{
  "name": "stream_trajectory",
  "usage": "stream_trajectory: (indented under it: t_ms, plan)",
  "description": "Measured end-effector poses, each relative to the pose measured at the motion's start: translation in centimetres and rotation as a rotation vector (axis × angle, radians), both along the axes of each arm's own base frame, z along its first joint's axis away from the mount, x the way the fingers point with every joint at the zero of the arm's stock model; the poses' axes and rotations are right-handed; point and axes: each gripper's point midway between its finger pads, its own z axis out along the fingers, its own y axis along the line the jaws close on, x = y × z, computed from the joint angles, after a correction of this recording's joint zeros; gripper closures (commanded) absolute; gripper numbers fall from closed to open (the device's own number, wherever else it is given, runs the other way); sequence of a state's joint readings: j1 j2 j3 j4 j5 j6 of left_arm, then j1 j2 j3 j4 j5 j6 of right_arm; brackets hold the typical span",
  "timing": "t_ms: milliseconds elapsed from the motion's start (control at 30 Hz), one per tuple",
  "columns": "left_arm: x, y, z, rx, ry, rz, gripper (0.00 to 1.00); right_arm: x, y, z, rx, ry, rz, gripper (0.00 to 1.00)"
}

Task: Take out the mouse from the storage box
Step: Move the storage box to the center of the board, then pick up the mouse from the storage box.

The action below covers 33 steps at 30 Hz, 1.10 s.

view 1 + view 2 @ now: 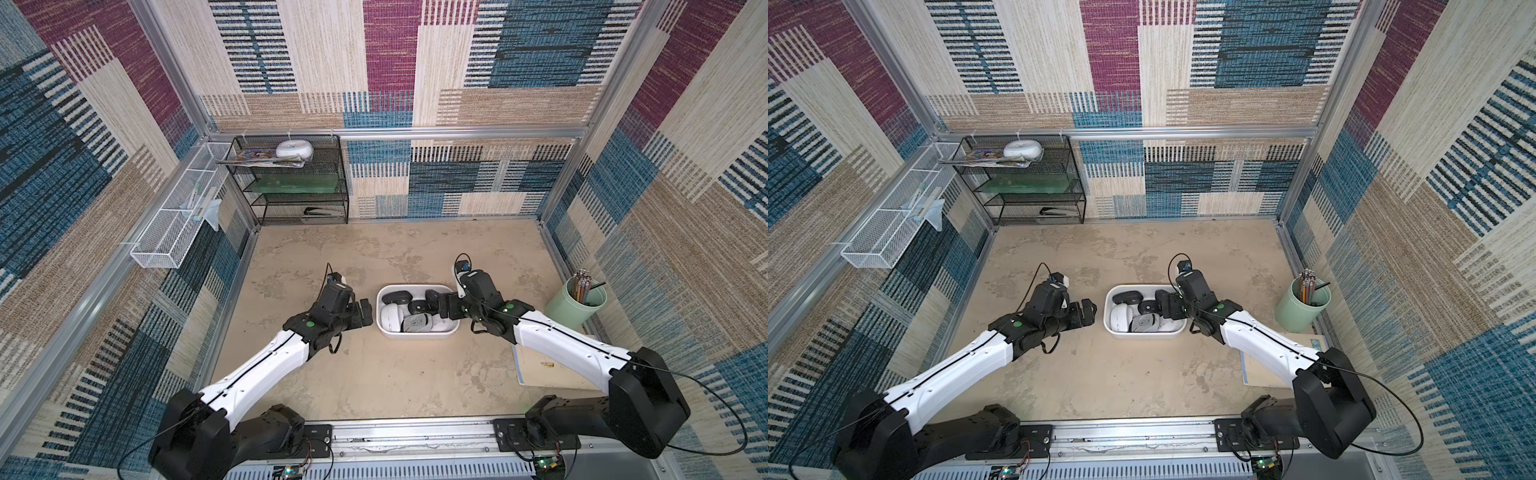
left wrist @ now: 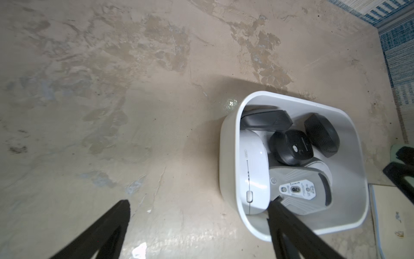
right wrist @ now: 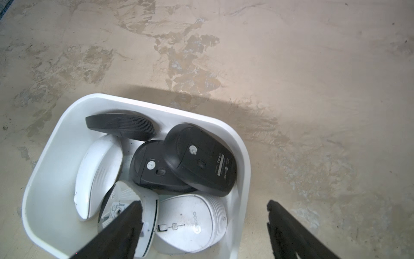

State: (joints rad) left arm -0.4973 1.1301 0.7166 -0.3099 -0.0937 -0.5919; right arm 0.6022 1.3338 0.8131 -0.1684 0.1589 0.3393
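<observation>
The storage box (image 1: 417, 333), a shallow white tub, sits mid-table in both top views (image 1: 1142, 334) and holds several mice. Black ones (image 3: 201, 161) lie toward the back. A white mouse (image 3: 190, 215) and a grey upturned one (image 2: 298, 188) lie in front. My left gripper (image 1: 366, 312) hangs open just left of the box. In its wrist view one fingertip (image 2: 276, 203) overlaps the box's near corner. My right gripper (image 1: 436, 305) is open at the box's right end. One of its fingers (image 3: 132, 213) is over the mice, and its mate is outside the wall (image 3: 243, 179). Neither holds anything.
A black mesh rack (image 1: 291, 178) and a white wire basket (image 1: 178, 216) stand at the back left. A green pencil cup (image 1: 575, 305) stands at the right wall. Beneath the right arm lies a flat paper folder (image 1: 544, 370).
</observation>
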Motion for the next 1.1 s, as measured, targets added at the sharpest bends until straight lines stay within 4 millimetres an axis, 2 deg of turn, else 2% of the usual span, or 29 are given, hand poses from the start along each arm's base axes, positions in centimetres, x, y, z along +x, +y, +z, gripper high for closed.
stream_trajectory:
  t_ms: [167,300,400,833,1100]
  plan:
    - [-0.9,1.8,0.9,0.064,-0.085,-0.004,0.01,0.1,1.6,-0.4,-0.040,0.021,0.069,0.14]
    - [-1.1,2.3,0.7,0.091,-0.108,-0.013,0.01,0.0,3.2,-0.9,-0.069,0.040,0.123,0.15]
    - [-1.0,2.5,0.8,0.106,-0.131,-0.015,0.01,0.2,3.7,-1.7,-0.108,0.057,0.138,0.16]
    - [-1.1,3.1,0.5,0.125,-0.161,-0.007,0.01,1.5,3.1,-5.3,-0.259,0.122,0.106,0.23]
    - [-1.0,3.1,0.5,0.124,-0.163,-0.005,0.01,2.5,2.9,-6.7,-0.328,0.131,0.089,0.34]
